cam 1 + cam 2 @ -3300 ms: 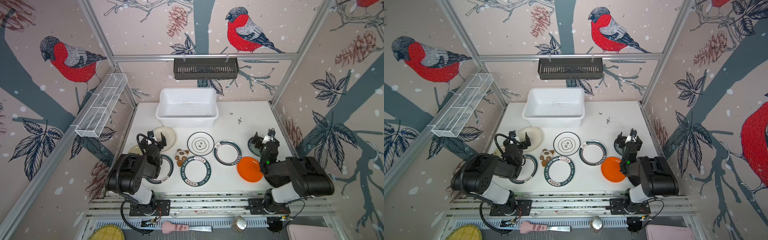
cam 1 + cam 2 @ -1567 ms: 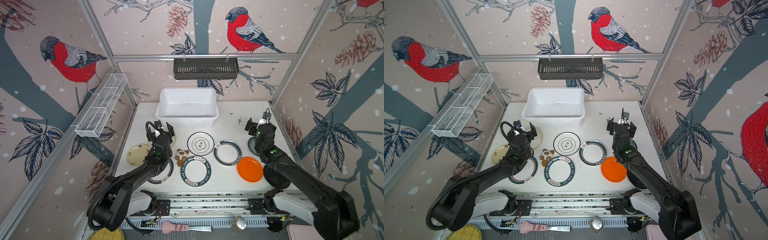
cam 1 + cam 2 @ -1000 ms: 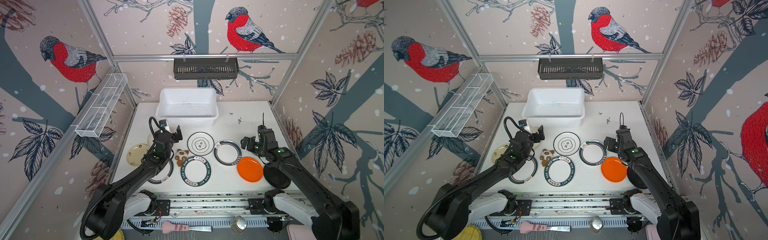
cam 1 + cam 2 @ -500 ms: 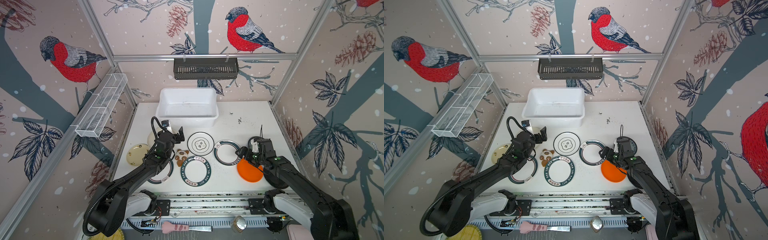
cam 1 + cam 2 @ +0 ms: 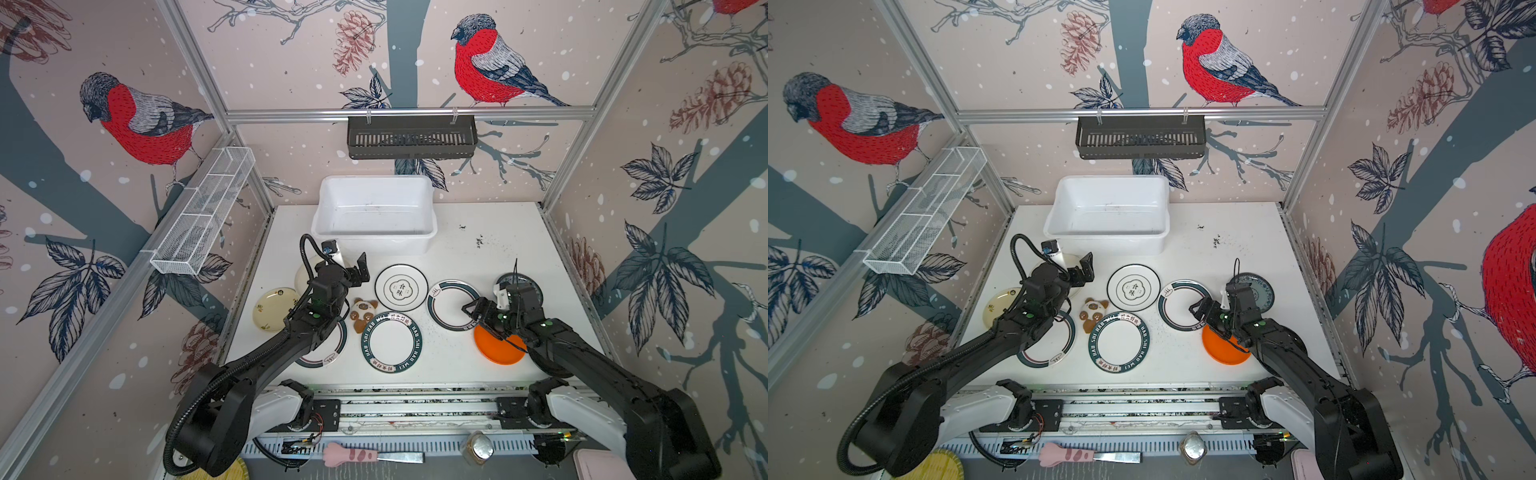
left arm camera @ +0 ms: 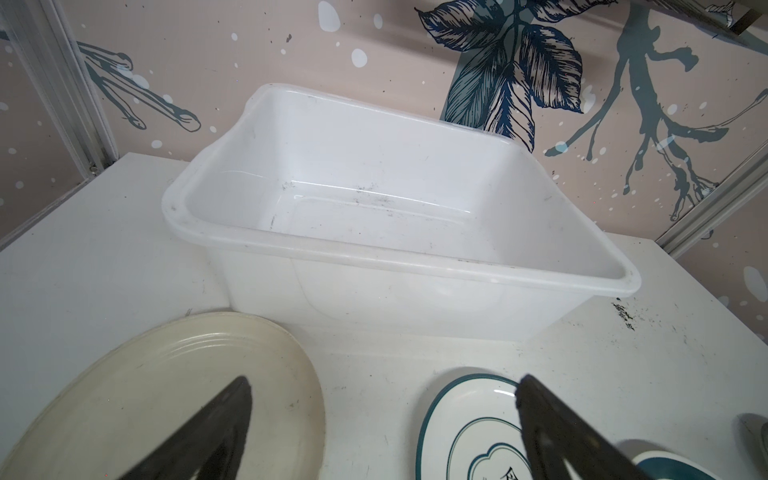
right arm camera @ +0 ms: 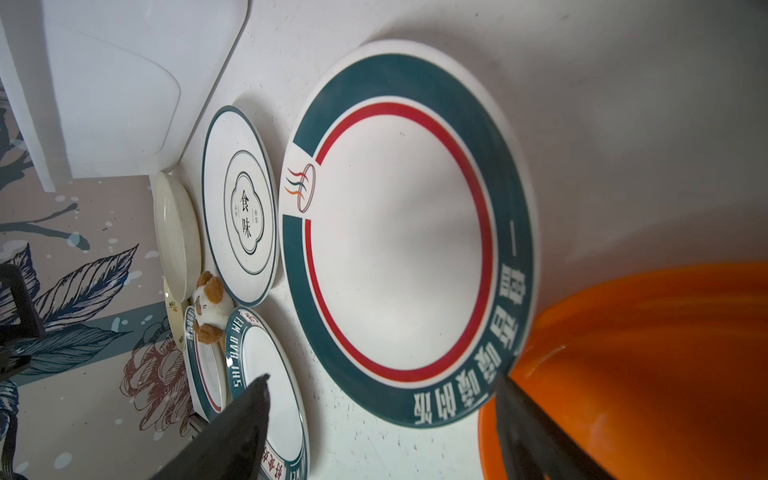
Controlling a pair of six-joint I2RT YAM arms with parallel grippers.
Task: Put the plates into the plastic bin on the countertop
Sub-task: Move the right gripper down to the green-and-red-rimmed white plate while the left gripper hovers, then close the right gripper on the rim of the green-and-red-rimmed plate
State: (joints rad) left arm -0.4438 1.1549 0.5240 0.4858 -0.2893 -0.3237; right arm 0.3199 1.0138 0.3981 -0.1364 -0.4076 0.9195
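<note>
The white plastic bin (image 5: pixel 374 216) (image 6: pixel 374 208) stands empty at the back of the countertop (image 5: pixel 498 232). Several plates lie flat in front of it: a cream one (image 6: pixel 166 395), a thin-rimmed one with characters (image 5: pixel 401 288), a green-rimmed one with a red ring (image 5: pixel 451 305) (image 7: pixel 399 232), a lettered green-rimmed one (image 5: pixel 392 341), an orange one (image 5: pixel 498 349) and a blue-green patterned one (image 5: pixel 528 286). My left gripper (image 5: pixel 347 264) (image 6: pixel 382 380) hangs open between the cream and thin-rimmed plates, facing the bin. My right gripper (image 5: pixel 478 322) (image 7: pixel 382 378) is open, low at the red-ringed plate's near edge, holding nothing.
A brown-and-white panda toy (image 5: pixel 363 313) lies among the plates. A small cream plate (image 5: pixel 274 307) sits far left, and another green-rimmed plate (image 5: pixel 328 353) lies under my left arm. A dark slotted basket (image 5: pixel 411 137) and a wire mesh tray (image 5: pixel 203 212) hang on the walls.
My right gripper has dropped and swung left from beside the patterned plate to the red-ringed plate's near edge, its jaws narrowing slightly. My left gripper has edged right, still wide.
</note>
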